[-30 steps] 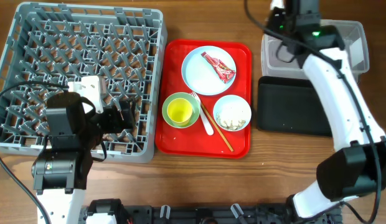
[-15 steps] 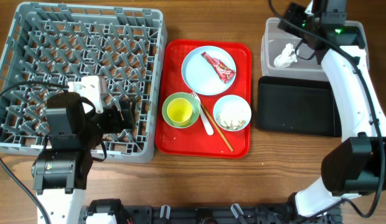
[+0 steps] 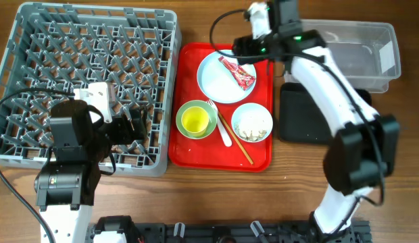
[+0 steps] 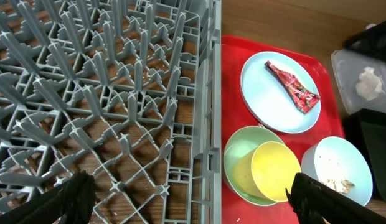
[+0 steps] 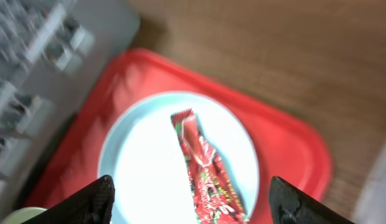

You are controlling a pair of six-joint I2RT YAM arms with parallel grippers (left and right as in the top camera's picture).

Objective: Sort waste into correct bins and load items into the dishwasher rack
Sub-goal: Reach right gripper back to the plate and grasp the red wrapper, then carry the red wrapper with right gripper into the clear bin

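Right gripper [image 5: 190, 182] is spread wide and holds nothing; we see both fingers [image 5: 93, 200] at the bottom corners of the wrist view with a bare gap between them. The red-and-white wrapper [image 5: 205, 171] lies flat on the white plate [image 5: 143, 162], which sits on the red tray [image 3: 189, 150].

Key relation: in the wrist view the wrapper's long axis runs top to bottom, roughly square to the line between the fingers, so we judge a straight descent would close the jaws across its narrow width. In the overhead view the right gripper [image 3: 250, 46] hovers over the plate's far rim; the wrapper [image 3: 238, 72] lies just beside it, toward the robot and lower, running diagonally.

Left gripper [image 4: 193, 200] is also wide open and empty over the rack [image 3: 34, 40], well apart from the wrapper, so the right arm is nearer.
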